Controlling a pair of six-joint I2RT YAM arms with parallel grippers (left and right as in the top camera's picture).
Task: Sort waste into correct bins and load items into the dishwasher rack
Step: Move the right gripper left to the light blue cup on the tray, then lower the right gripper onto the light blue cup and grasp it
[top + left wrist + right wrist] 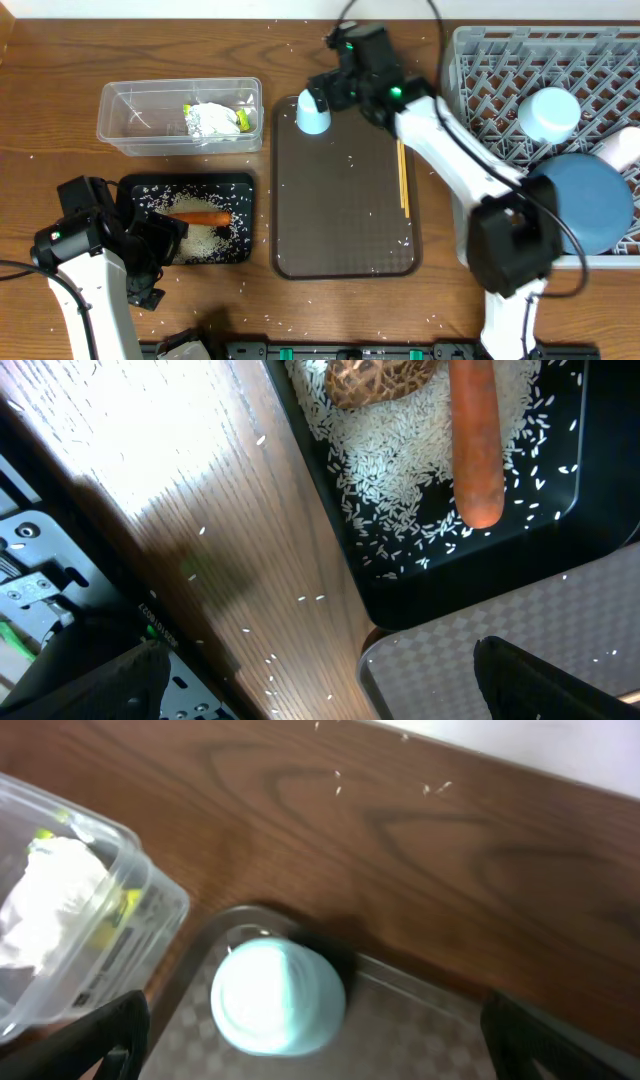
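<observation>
One light-blue cup stands in the far left corner of the brown tray, just below the right gripper, whose fingers are spread wide with nothing in them, and the left gripper hangs with fingers spread too, by the black tray.

A brown wood-grain table catches bright light.

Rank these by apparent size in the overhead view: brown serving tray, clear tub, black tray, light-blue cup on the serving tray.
1. Brown serving tray
2. Clear tub and black tray: these look about alike, so they are not ranked apart
3. Light-blue cup
</observation>
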